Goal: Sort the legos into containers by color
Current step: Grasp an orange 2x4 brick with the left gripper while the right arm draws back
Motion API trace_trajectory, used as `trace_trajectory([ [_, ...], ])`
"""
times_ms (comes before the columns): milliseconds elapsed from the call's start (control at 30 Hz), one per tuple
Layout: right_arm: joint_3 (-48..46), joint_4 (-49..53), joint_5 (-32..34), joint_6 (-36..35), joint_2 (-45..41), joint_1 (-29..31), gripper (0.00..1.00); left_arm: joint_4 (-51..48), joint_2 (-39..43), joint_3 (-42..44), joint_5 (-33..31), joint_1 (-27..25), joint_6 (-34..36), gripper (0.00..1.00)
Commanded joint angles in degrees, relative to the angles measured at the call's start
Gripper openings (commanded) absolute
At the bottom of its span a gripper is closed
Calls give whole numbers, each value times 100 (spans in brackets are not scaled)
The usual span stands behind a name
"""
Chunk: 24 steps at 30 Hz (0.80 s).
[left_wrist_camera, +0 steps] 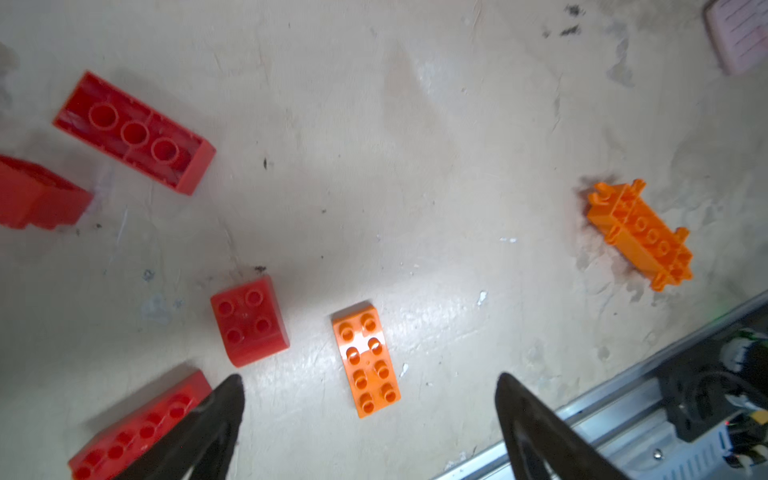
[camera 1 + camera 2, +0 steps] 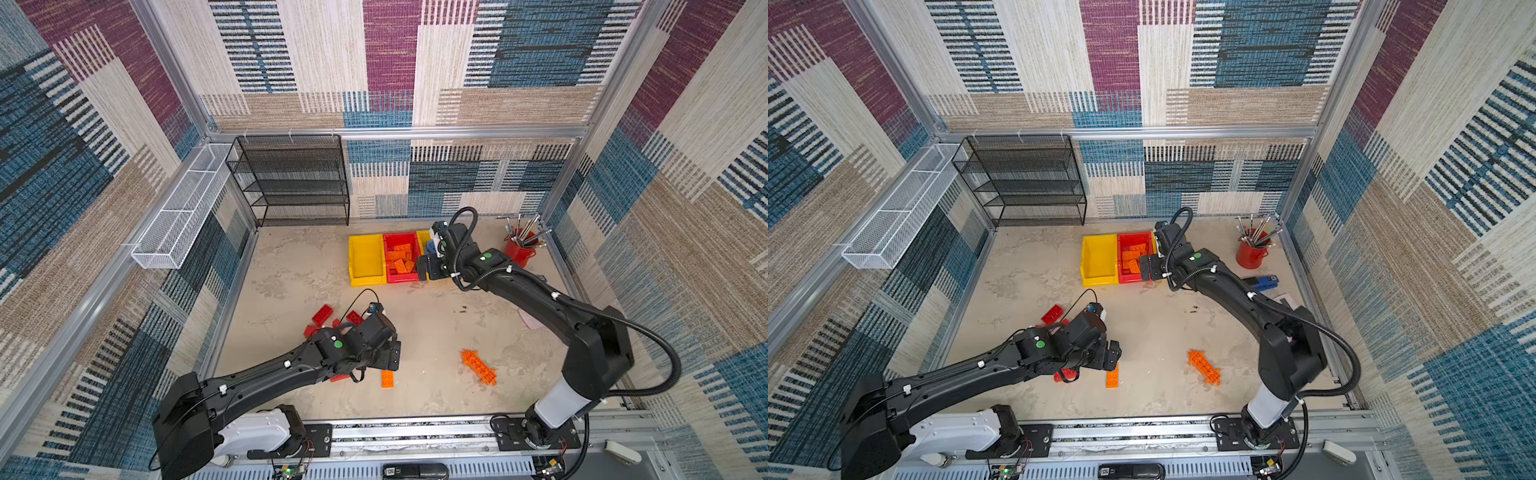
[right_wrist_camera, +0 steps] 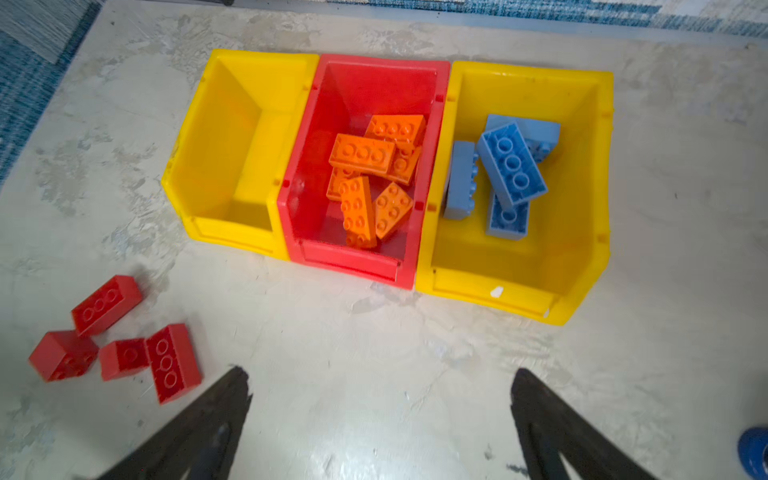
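My left pincer (image 1: pixel 370 378) gapes wide and holds nothing. It hangs over one flat orange brick (image 1: pixel 365 359), which lies studs up on the table (image 1: pixel 415 145), and neither finger touches it. Around it in the left wrist view I count four red bricks (image 1: pixel 249 320): a square one just beside the orange brick, a long one by my finger, an upturned long one, and a fourth cut off by the frame. Well apart from these lies one long spiky orange piece (image 1: pixel 640 235). That arm reaches from the front left corner low across the table to its middle, with the wrist bent so the fingers point down.

My right pincer (image 3: pixel 380 370) is spread just as wide and grips nothing, poised above the table just before the three bins. They stand side by side, touching: one yellow bin (image 3: pixel 257 58), one red bin (image 3: pixel 382 64) in the middle, and a second yellow bin (image 3: pixel 532 75). In the red bin I count six orange bricks (image 3: pixel 361 153), heaped so that one more may hide. The second yellow bin holds four blue bricks (image 3: pixel 511 166). A red cluster (image 3: pixel 172 361) of four bricks lies on the table off to one side; I cannot tell how many of them are the same bricks I see by my left pincer. My right arm rises from the front right, elbow high, forearm stretched toward the back wall. Near it are one red cup of tools (image 2: pixel 519 251) and one blue stapler (image 2: pixel 1264 281).
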State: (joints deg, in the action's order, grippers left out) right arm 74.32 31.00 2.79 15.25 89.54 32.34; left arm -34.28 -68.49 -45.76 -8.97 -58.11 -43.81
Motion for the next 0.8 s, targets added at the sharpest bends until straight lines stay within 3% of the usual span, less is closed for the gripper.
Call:
trace_trajectory([
  [0,-782,-361,-86,359,-786,87,99,10,-74,186,-308,-292,-597,93],
  [167,-1704,-314,-116,620,-1794,141,99,286,-456,353,-227,-563,-775,90],
  [433,-1937,-209,-154,729,-2504,168,99,796,-1071,541,65,-584,-936,79],
  [700,-2166,-322,-279,700,-2521,168,99,824,-1787,283,214,-581,-896,57],
  [767,-2194,-319,-232,698,-2571,163,99,764,-1864,226,226,-581,-900,46],
])
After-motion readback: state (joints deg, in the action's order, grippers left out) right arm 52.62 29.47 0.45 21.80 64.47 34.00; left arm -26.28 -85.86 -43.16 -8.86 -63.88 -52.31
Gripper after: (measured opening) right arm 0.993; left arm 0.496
